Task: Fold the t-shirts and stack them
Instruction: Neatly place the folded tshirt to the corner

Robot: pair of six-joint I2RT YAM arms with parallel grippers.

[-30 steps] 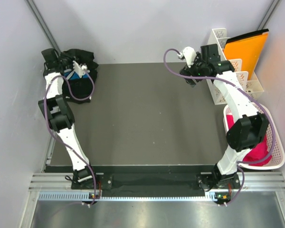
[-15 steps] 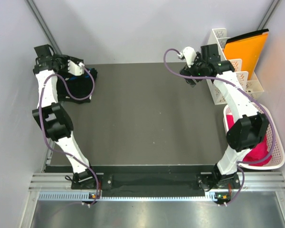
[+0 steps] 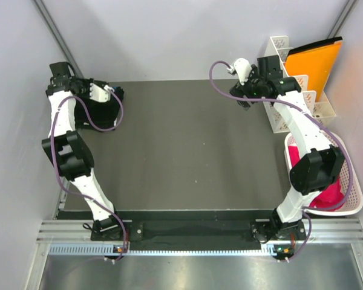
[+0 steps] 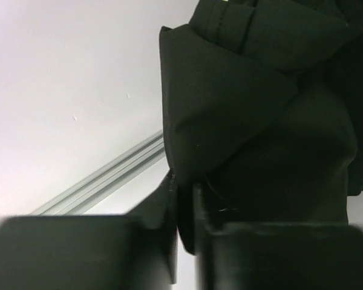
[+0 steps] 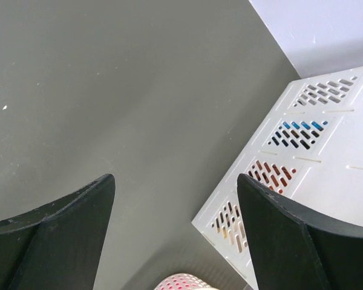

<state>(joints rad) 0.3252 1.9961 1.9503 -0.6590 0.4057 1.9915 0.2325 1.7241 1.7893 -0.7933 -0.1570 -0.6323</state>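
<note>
T-shirts (image 4: pixel 260 121), soft crumpled black cloth, bunch at the left gripper (image 4: pixel 184 211), pinched between its closed jaws. Right gripper (image 5: pixel 172 184) gapes empty; beside it a slotted white rack (image 5: pixel 302 145) holds an orange folder (image 3: pixel 314 60), and nearer its base a perforated basket (image 3: pixel 355 199) holds pink cloth (image 3: pixel 330 193).

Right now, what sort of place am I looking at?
Probably a robot test cell for laundry practice: left arm and right arm bolted to a dark table, plain white walls, a black t-shirt bundle, a white basket of pink cloth.
</note>
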